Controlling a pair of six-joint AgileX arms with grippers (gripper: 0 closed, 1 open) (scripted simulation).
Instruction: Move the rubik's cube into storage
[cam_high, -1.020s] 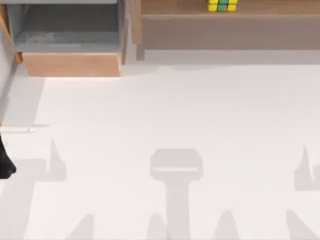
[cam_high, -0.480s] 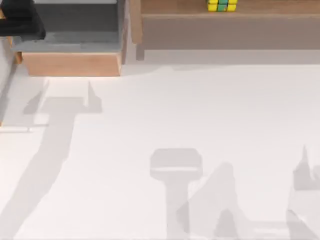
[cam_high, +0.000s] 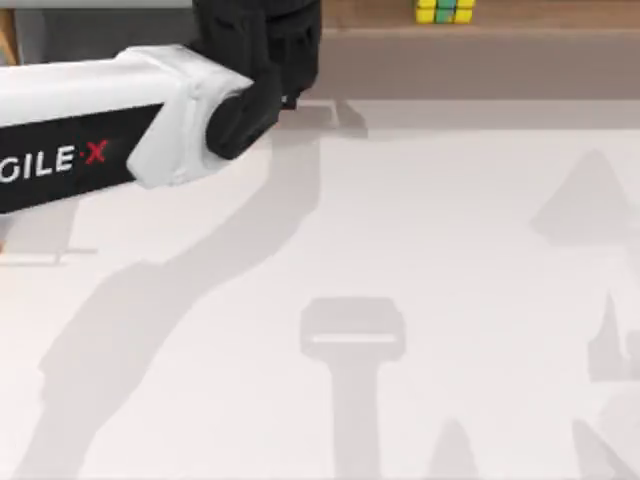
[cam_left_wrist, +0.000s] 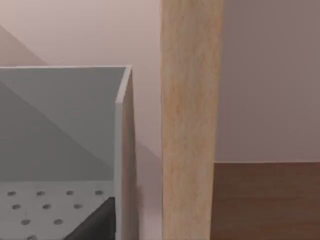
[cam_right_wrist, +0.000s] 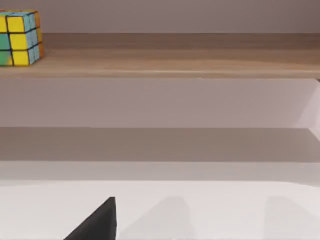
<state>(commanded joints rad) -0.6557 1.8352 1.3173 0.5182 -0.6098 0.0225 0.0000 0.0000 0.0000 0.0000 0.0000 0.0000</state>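
White left arm (cam_high: 100, 130) now spans the far-left table, hiding the drawer (cam_left_wrist: 75, 125) it was just passing over; its finger spread is hidden. Cube (cam_high: 445, 10) sits unmoved on the shelf (cam_high: 480, 50), well to its right.

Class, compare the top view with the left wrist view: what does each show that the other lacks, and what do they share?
Top view alone: the left arm reaching across the table's far left toward the shelf unit, the rubik's cube sitting on the shelf farther right, and the white table with shadows. Left wrist view alone: the storage drawer's grey inner wall, its dotted floor and a light wood upright close up. Shared: the brown wooden shelf.
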